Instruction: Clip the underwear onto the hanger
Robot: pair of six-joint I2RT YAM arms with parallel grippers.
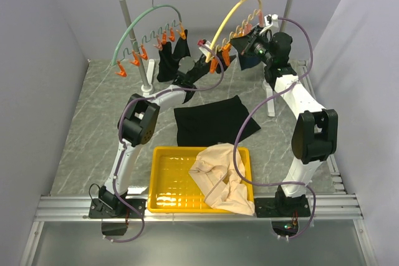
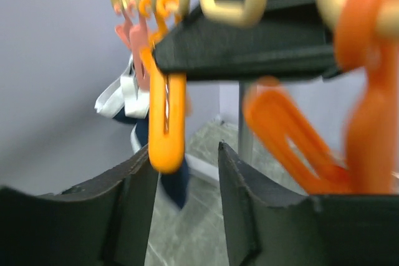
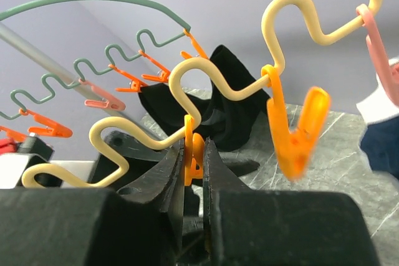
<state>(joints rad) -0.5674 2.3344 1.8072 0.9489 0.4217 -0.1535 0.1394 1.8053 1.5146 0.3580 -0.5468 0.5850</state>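
- The underwear (image 1: 215, 123) lies flat on the table (image 1: 93, 123), in the middle of the top view. No arm holds it, and its long axis runs about from 9 to 3 o'clock.
- Both grippers are up at the hanger (image 1: 224, 23), so the underwear lies toward 6 o'clock from them and lower, well apart.
- The right gripper (image 3: 192, 154) is narrow. Its jaws squeeze one orange clip, the pinched clip (image 3: 188, 130), which hangs on the wavy wire.
- The left gripper (image 2: 185, 157) has its jaws apart and holds nothing. A hanging clip (image 2: 165, 123) dangles at the gap, close to one finger.
- In my judgement the left gripper is nearer to the garment and is free, so it should go down toward 6 o'clock to fetch it.
- The surface is grey, marble-like and flat. Just beside the underwear, at its 6 o'clock, stands a yellow tray (image 1: 156, 179) with a beige garment (image 1: 221, 175).
- At 11 o'clock a green hanger (image 1: 146, 14) carries another black garment (image 1: 169, 57). Plain walls close three sides.
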